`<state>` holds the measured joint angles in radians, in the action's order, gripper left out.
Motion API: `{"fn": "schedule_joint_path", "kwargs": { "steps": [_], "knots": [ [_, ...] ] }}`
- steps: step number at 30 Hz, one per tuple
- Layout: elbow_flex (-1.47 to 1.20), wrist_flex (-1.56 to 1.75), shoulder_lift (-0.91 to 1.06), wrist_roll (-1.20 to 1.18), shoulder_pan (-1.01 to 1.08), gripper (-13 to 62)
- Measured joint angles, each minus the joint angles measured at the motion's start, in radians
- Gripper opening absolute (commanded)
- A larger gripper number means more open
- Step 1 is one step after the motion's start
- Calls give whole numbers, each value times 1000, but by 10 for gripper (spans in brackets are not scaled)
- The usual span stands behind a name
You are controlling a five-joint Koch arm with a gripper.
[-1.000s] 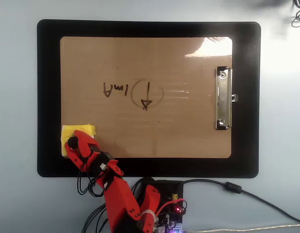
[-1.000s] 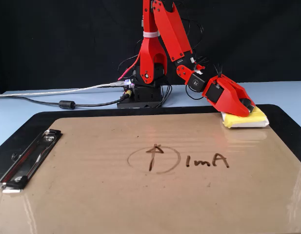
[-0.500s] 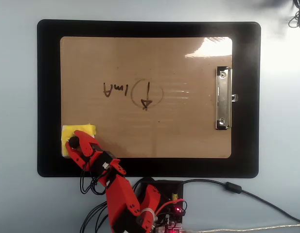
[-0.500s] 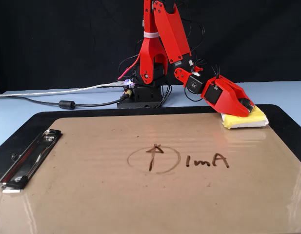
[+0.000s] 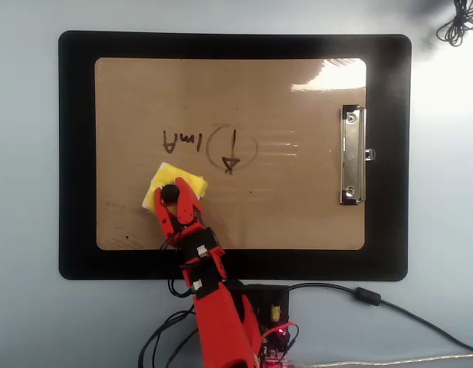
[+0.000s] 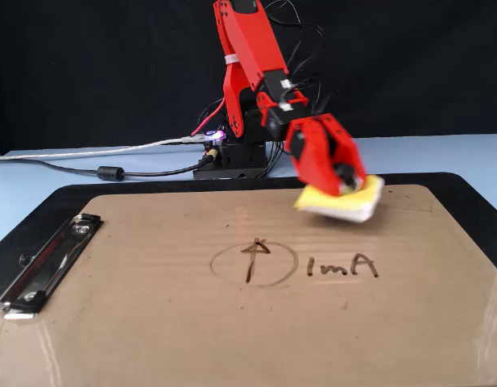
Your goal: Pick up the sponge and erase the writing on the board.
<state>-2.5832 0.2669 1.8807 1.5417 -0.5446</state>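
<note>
My red gripper is shut on the black knob of the yellow sponge and holds it lifted and tilted above the tan board. In the overhead view the sponge hangs just below the letters of the writing. The fixed view shows it hovering behind the writing and the circled arrow, clear of the surface. The marker strokes look intact.
The board lies on a black mat. Its silver clip sits at one short edge. The arm's base with cables stands beside the mat's long edge.
The gripper has lifted the sponge off the board's corner and carried it toward the writing, to the right in the overhead view. The sponge now hangs tilted in the air.
</note>
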Motion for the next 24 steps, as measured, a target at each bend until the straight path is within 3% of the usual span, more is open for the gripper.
{"fn": "schedule_joint_path", "kwargs": {
  "steps": [11,16,20,24],
  "knots": [
    [121,-18,-98,-170,322,-80],
    [123,-12,-178,-253,360,-80],
    [189,146,-377,-267,360,-80],
    [431,210,-594,-265,365,-80]
  ]
}}
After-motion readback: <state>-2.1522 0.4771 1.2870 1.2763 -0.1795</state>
